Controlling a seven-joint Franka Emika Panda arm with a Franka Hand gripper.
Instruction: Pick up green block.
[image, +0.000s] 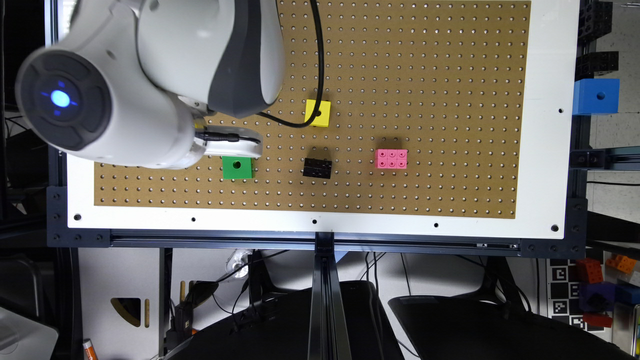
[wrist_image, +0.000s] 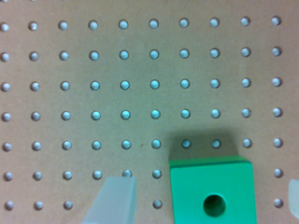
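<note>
Hand (wrist_image: 205, 200) spread wide over green block (wrist_image: 212, 191), not yet gripping.

Sitting on pegboard bench (image: 425, 75), at exterior view's left, well apart from yellow cube (image: 318, 112) and black brick (image: 317, 168). Seen between two pale fingertips (wrist_image: 114, 200), about midway. Possible trouble: closing off-centre, shoving or twisting block out of grasp.

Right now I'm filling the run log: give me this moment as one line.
phase: approach | target: green block on pegboard, not gripped | claw: open, fingers either side of block | lifted: no
</note>
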